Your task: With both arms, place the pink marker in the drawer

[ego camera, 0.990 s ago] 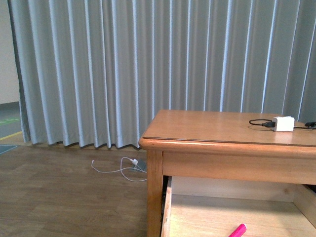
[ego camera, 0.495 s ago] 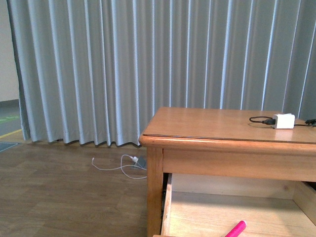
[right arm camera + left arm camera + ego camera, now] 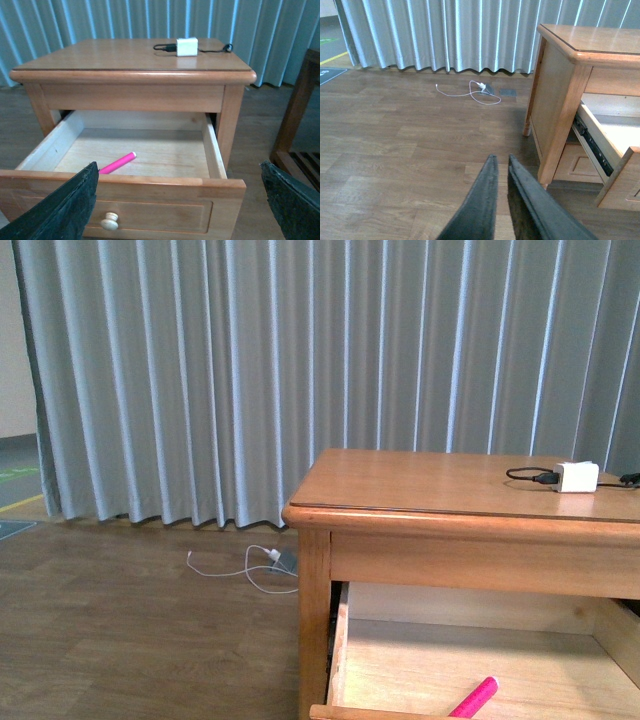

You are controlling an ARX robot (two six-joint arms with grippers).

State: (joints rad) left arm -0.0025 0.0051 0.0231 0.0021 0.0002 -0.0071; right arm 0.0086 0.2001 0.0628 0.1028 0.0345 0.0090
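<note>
Pink marker: I see the pink marker (image 3: pixel 473 697) (image 3: pixel 117 163) lying at a slant on the floor of the drawer (image 3: pixel 337 660) (image 3: pixel 150 210), towards its front, touching neither side wall.
Drawer: pulled well out, round knob facing the right wrist camera.
Left end effector: the left end effector (image 3: pixel 501 159) is narrow, fingers almost together, holding nothing, over the wooden floor beside the dresser.
Right end effector: the right end effector (image 3: pixel 178 167) is spread wide, empty, in front of the drawer.
Counter: the counter (image 3: pixel 420 485) carries the white charger block (image 3: pixel 577 477) with its black lead.
Change: since a second ago my front view shows more of the drawer; its front rim now enters at the bottom edge.
</note>
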